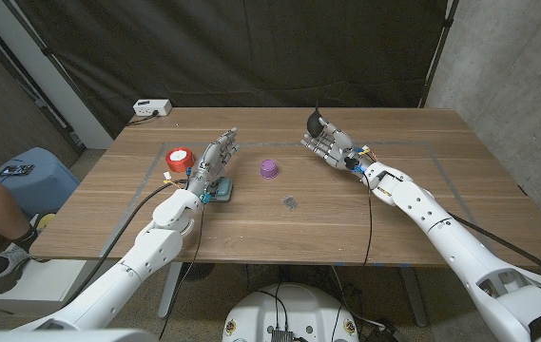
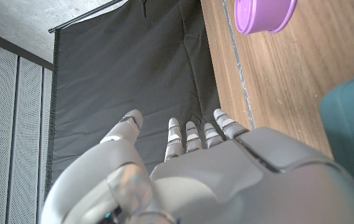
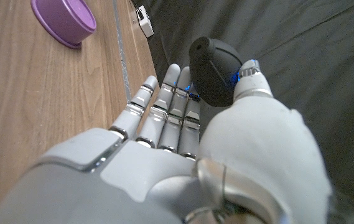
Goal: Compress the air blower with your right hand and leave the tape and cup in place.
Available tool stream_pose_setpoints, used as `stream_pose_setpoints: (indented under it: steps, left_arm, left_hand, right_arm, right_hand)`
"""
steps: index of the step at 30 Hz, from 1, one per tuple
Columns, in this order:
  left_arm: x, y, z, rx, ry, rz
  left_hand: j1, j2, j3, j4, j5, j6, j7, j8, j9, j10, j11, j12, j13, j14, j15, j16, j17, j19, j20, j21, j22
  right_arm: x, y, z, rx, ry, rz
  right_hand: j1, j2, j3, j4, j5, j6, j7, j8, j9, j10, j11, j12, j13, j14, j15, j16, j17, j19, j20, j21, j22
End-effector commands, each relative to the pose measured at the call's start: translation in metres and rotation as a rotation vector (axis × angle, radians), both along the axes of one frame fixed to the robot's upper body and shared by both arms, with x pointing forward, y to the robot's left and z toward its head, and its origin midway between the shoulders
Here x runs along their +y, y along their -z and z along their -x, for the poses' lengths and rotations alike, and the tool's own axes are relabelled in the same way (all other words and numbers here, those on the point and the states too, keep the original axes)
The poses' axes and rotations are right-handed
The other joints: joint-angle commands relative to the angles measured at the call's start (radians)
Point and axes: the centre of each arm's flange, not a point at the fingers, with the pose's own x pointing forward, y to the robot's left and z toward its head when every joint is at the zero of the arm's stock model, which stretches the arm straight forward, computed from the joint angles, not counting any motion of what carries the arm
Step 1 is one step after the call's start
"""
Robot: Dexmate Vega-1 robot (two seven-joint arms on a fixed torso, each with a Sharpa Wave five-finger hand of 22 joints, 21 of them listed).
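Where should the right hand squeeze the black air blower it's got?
Around the rounded bulb of the air blower, thumb on one side and fingers wrapping the other. The right hand already holds it there, off the table; the bulb is its widest, squeezable part.

Backdrop: black curtain (image 1: 222, 52) | Wall: grey concrete (image 1: 512, 57), right | Furniture: wooden table (image 1: 251, 228); blue stool (image 1: 34, 171), left | Fitting: white power strip (image 1: 151, 108) at table's far-left corner
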Motion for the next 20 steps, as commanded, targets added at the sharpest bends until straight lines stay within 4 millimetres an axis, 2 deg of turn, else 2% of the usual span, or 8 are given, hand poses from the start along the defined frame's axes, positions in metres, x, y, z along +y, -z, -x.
stream_pose_setpoints:
  steps: [1, 20]
  left_arm:
    - [-0.0033, -0.0008, 0.0009, 0.001, -0.001, -0.001]
    - [-0.0107, -0.0027, 0.0036, 0.001, -0.005, -0.003]
  left_hand:
    - [0.012, 0.000, 0.001, 0.007, 0.007, 0.012, 0.000, -0.003, 0.003, 0.008, 0.003, 0.001, 0.002, 0.004, 0.002, 0.000, 0.003, 0.000, 0.005, 0.000, 0.005]
    - [0.012, 0.000, 0.001, 0.007, 0.007, 0.013, 0.000, -0.003, 0.004, 0.007, 0.003, 0.000, 0.002, 0.003, 0.002, 0.000, 0.003, 0.000, 0.005, 0.000, 0.005]
  right_arm:
    - [-0.0036, 0.0008, 0.0009, 0.002, -0.006, -0.010]
    - [-0.0107, 0.0015, 0.0022, 0.006, -0.013, -0.019]
  right_hand:
    - [-0.002, 0.004, -0.001, -0.006, 0.003, -0.003, 0.000, 0.003, 0.001, -0.003, -0.003, 0.000, 0.005, -0.001, -0.019, -0.001, 0.005, -0.005, 0.001, 0.003, 0.004]
    - [-0.004, 0.005, -0.002, -0.008, 0.004, -0.006, -0.002, 0.004, 0.000, -0.009, 0.000, -0.002, 0.010, -0.004, -0.020, -0.006, 0.002, -0.006, 0.001, 0.004, 0.004]
